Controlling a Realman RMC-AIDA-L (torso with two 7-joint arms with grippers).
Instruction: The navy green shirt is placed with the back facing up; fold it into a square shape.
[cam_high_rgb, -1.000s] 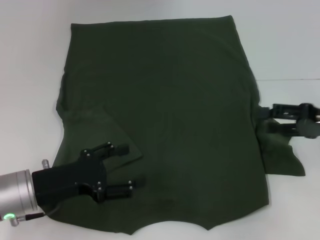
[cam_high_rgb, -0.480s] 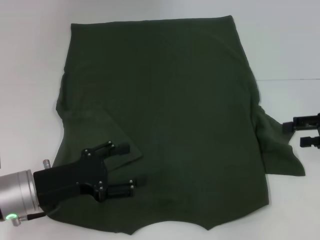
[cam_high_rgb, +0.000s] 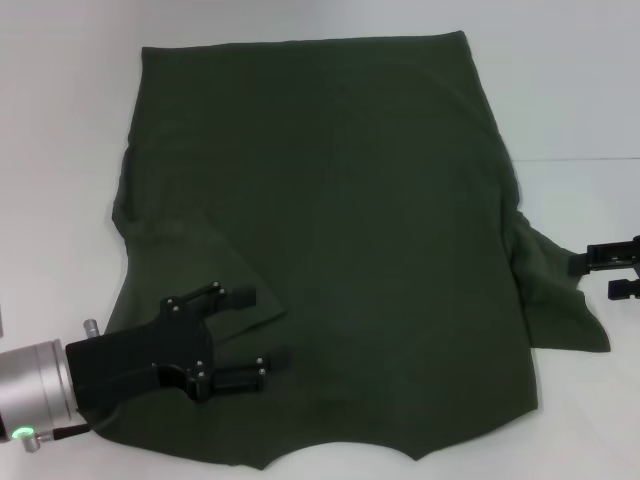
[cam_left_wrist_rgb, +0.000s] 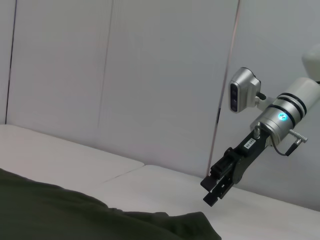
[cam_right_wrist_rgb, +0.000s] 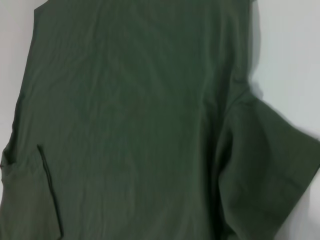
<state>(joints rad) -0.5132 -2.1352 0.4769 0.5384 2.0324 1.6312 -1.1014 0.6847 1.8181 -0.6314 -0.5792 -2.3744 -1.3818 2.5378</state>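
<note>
The shirt (cam_high_rgb: 320, 240) lies flat, back up, across the tabletop (cam_high_rgb: 580, 90). The left hand (cam_high_rgb: 245, 335) hovers open and empty over the folded-in sleeve at 7 o'clock. The right hand (cam_high_rgb: 605, 272), open, sits off the unfolded sleeve at 3 o'clock. Risk: a shallow pinch there slips, leaving that sleeve bunched.

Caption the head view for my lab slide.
Dark olive-green cloth T-shirt lies back-up; left claw open over its folded sleeve, right claw open beside the other.
</note>
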